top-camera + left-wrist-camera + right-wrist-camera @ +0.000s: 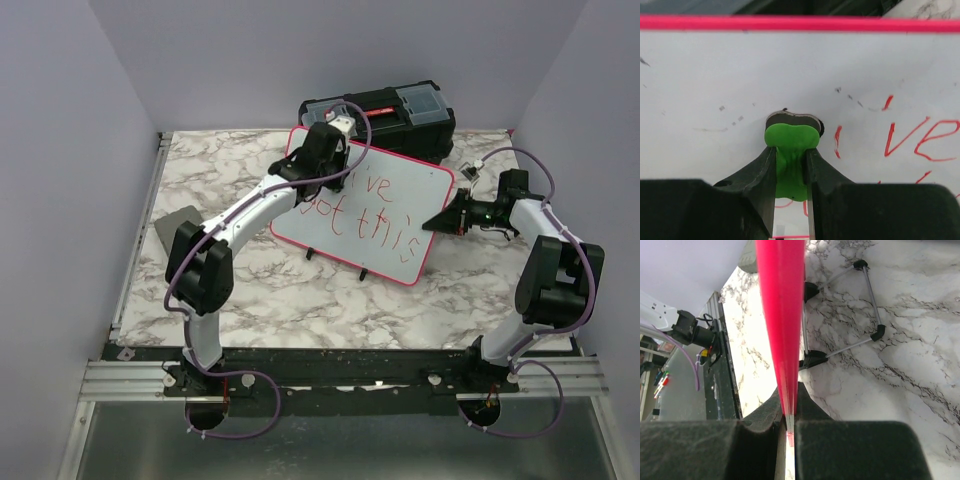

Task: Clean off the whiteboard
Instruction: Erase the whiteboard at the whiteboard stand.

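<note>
The whiteboard (385, 225) with a pink-red rim stands tilted on small black feet mid-table, with red handwriting on its right part. My left gripper (325, 165) is at its upper left area, shut on a green eraser (791, 145) whose dark pad presses against the white surface (715, 75). Red letters (920, 137) lie to the eraser's right. My right gripper (438, 220) is shut on the board's right rim (782, 315), holding it edge-on.
A black toolbox (385, 115) stands behind the board. A small grey flat pad (172, 228) lies at the table's left. The board's wire stand with black feet (867, 305) rests on the marble table (900, 380).
</note>
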Robot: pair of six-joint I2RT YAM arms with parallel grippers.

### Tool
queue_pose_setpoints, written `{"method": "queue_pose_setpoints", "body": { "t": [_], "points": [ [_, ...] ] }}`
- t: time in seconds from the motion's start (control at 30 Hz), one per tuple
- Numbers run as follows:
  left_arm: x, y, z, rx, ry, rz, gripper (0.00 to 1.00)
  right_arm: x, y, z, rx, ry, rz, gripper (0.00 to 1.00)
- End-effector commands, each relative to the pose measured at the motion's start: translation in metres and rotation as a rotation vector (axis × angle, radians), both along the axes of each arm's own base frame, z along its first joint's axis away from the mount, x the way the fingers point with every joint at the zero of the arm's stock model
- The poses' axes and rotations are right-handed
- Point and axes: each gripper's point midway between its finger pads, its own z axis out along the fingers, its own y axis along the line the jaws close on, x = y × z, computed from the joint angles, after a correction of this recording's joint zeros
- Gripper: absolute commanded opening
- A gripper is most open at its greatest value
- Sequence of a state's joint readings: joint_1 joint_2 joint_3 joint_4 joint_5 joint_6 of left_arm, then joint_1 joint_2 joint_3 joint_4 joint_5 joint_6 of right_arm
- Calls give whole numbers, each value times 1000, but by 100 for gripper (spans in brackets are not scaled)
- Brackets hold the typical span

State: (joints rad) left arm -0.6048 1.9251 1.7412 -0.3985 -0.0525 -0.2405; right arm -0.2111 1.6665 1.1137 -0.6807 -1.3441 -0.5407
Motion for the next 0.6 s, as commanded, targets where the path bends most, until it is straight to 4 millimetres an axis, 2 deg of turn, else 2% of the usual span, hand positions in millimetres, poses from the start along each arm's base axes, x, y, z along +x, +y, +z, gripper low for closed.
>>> {"method": "queue_pose_setpoints", "body": {
  "t": [0.0, 0.1, 0.17, 0.23, 0.37, 0.5, 0.57],
  "points": [
    [-43, -4, -76, 45, 161, -40, 0, 8, 3, 14, 6, -125, 37, 1],
    [-43, 4, -80, 32, 171, -13, 0, 9, 3, 13, 9, -123, 38, 1],
    [-36, 7, -73, 24, 161, 5, 0, 8, 3, 13, 10, -122, 41, 1],
    [-26, 7, -56, 15, 135, 12, 0, 8, 3, 13, 11, -122, 43, 1],
    [-5, -3, -14, -3, 81, 10, 0, 8, 3, 14, 9, -123, 42, 1],
    [2, -18, 2, -29, 76, -18, 0, 8, 3, 13, 11, -120, 42, 1],
    [-1, -26, 1, -46, 90, -44, 0, 8, 3, 13, 10, -120, 43, 1]
  ]
}}
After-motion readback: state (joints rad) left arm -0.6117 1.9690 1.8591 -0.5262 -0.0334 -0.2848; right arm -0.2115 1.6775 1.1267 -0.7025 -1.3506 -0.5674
